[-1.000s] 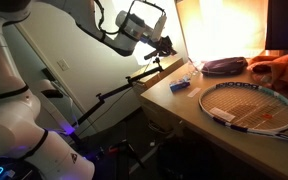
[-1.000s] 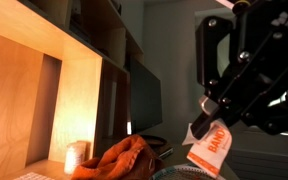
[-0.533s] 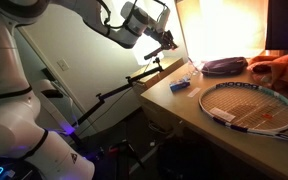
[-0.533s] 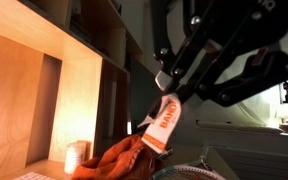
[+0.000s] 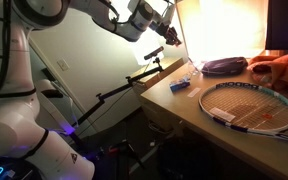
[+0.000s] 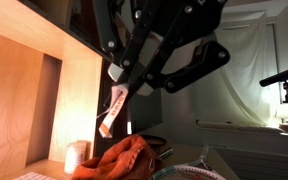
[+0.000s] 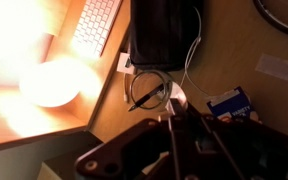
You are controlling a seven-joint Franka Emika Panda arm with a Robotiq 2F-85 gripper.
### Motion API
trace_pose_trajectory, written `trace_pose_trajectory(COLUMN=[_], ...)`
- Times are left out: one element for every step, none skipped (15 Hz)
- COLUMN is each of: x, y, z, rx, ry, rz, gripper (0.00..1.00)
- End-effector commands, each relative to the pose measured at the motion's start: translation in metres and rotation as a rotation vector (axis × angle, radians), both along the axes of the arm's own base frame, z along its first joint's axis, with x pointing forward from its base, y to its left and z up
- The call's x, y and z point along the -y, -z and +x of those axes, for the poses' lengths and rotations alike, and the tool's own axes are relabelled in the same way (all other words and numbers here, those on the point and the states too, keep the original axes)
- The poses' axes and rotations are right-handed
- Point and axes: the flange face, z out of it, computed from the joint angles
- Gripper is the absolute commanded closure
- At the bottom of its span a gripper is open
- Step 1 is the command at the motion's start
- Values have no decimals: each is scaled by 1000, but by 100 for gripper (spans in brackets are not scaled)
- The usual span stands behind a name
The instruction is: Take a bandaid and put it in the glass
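My gripper (image 6: pixel 119 88) is shut on a bandaid (image 6: pixel 110 112), a white and orange wrapper that hangs from the fingertips high above the desk. In an exterior view the gripper (image 5: pixel 171 38) is up near the bright lamp glare. In the wrist view the dark fingers (image 7: pixel 172 115) fill the bottom, and a white patch at their tips looks like the bandaid (image 7: pixel 175 94). Just beside it, far below, stands the small see-through glass (image 7: pixel 149 92), seen from above with a dark pen in it. I can make out the glass in one exterior view.
A tennis racket (image 5: pixel 249 105), a small flat blue box (image 5: pixel 182 86) (image 7: pixel 232 103), a purple pouch (image 5: pixel 224 67) and an orange cloth (image 5: pixel 280 70) (image 6: pixel 124 160) lie on the wooden desk (image 5: pixel 204 125). A glowing lamp (image 7: pixel 54 82) (image 6: pixel 76 155), a keyboard (image 7: pixel 96 25) and cables are nearby.
The arm has risen and swung toward the lamp, with the bandaid still in the gripper. In the close exterior view the gripper and bandaid have moved left and up.
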Motion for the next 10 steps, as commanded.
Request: trace_pose_trajectory(x=[-9,-9,-9,-9,-9,-8,-8,-8,-10,-13], y=[-12,-15,-18,-19,-20,-20,-21,-22,-23,-23], z=[24,28,34,39,44,50,55,60,65,70], rx=[-8,-11,-15,-23,-33,-48,-58,-69,-71,-69], ry=[-30,-29,-35,-40,-42,-48,-49,-60,-72,-89], rz=[-23,-28,-30,-33,-36,-36,-40,-40,-44,-50], gripper=[99,99,99,99,99,99,99,99,99,99])
